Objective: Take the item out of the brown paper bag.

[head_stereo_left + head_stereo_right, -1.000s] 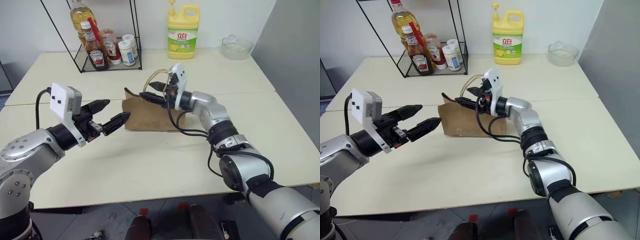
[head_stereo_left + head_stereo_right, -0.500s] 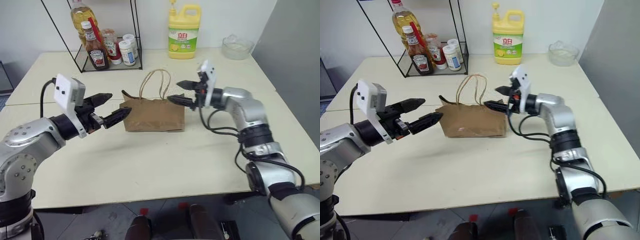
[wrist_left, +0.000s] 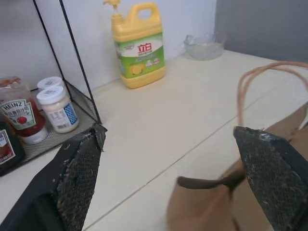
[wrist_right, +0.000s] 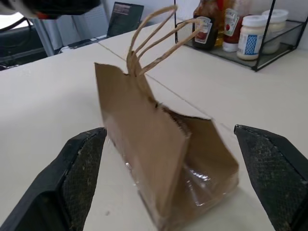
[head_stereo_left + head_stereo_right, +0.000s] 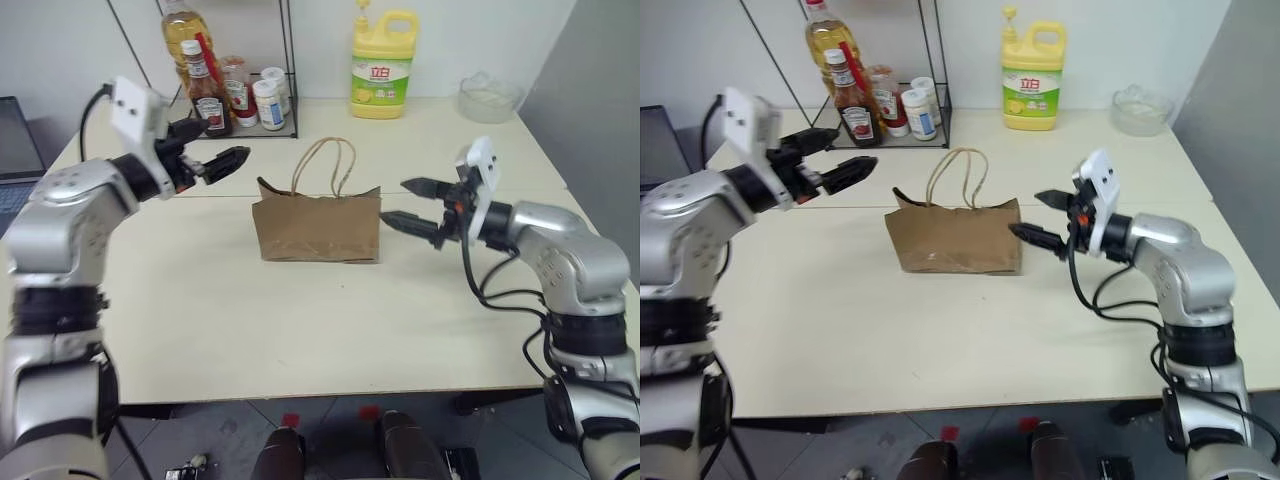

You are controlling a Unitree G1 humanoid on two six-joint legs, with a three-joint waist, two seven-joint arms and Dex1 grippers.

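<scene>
Your left gripper [image 5: 228, 153] has its jaws spread wide, holding nothing, up beside the brown kraft paper bag [image 5: 318, 225] standing on the cream table [image 5: 300, 310]. Your right gripper [image 5: 412, 203] gapes empty, just beside the bag's other end; inside, something clear glints, unidentifiable.

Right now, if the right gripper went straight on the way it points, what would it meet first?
Most likely the bag. The right gripper is open, level with the bag's near end and aimed at it, with a small gap between. The wrist view looks straight into that open end.
</scene>
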